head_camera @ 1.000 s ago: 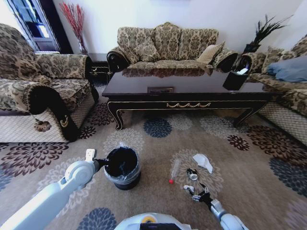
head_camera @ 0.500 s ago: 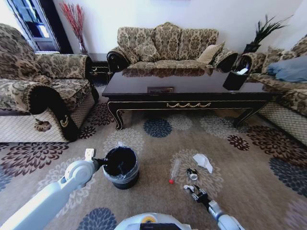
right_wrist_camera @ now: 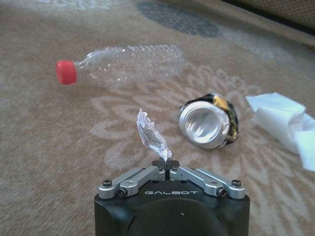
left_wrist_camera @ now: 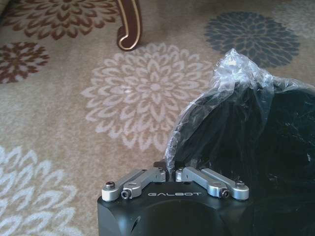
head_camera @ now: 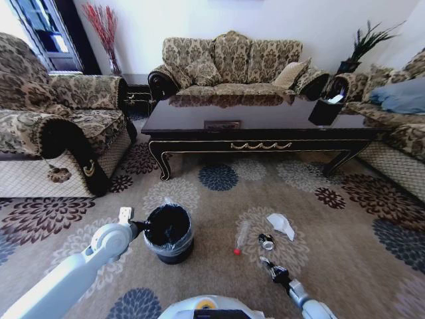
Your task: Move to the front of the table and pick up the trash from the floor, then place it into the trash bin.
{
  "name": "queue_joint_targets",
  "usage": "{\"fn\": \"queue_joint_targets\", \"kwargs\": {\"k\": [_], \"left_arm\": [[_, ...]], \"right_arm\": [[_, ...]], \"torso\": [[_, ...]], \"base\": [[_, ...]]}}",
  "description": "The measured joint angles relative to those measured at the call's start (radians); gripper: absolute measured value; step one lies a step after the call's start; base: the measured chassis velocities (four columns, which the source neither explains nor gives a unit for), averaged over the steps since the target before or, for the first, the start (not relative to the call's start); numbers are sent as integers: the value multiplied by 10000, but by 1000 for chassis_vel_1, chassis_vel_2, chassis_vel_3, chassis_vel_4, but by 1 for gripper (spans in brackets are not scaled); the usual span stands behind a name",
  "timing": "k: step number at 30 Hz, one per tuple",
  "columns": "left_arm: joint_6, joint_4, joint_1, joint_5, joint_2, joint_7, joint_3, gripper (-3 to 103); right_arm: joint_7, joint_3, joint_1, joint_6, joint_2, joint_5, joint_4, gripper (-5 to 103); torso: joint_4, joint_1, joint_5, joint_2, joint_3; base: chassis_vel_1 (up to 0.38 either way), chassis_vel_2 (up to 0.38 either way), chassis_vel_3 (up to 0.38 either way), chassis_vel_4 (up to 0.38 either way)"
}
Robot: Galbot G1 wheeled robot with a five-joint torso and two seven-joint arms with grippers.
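Observation:
The black trash bin (head_camera: 169, 232) with its clear liner bag (left_wrist_camera: 231, 83) stands on the flowered floor (head_camera: 345, 266) in front of the dark table (head_camera: 199, 143). My left gripper (head_camera: 141, 224) is shut on the bin's near rim and liner (left_wrist_camera: 170, 166). To the bin's right lies the trash: a clear bottle with a red cap (head_camera: 240, 238) (right_wrist_camera: 123, 61), a crushed shiny can (head_camera: 266, 242) (right_wrist_camera: 209, 120) and white paper (head_camera: 281, 224) (right_wrist_camera: 283, 120). My right gripper (head_camera: 268, 264) (right_wrist_camera: 166, 164) is just short of the can, shut on a small shiny wrapper scrap (right_wrist_camera: 151, 133).
A patterned armchair (head_camera: 53, 133) stands at the left, a sofa (head_camera: 232, 63) behind the table and another seat (head_camera: 398, 126) at the right. A black tissue box (head_camera: 325, 109) sits on the table's right end. A curved table leg (left_wrist_camera: 129, 24) is beyond the bin.
My right gripper has closed on the wrapper scrap and drawn back a little from the can. The left arm and bin have barely shifted.

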Motion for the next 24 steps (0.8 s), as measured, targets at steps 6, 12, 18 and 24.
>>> {"fn": "queue_joint_targets", "kwargs": {"k": [6, 12, 18, 24], "left_arm": [[0, 9, -473, -3, 127, 10, 836, 3], [2, 89, -1585, -147, 142, 19, 2068, 3], [-3, 586, -4055, -574, -263, -116, 4328, 3], [-1, 1271, -6270, -1223, -1074, -439, 6512, 3]], "right_arm": [[-39, 535, -358, 212, -155, -193, 546, 0], [-31, 1125, -924, 255, -288, 105, 1394, 0], [15, 2085, -2067, 56, -409, 864, 3139, 0], [69, 3115, -3189, -115, -503, 1446, 5235, 0]], "torso": [[4, 0, 1, 0, 0], [4, 0, 0, 0, 0], [-1, 0, 4, -1, 0], [1, 0, 0, 0, 0]], "base": [[0, 0, 0, 0], [0, 0, 0, 0], [0, 0, 0, 0], [0, 0, 0, 0]]}}
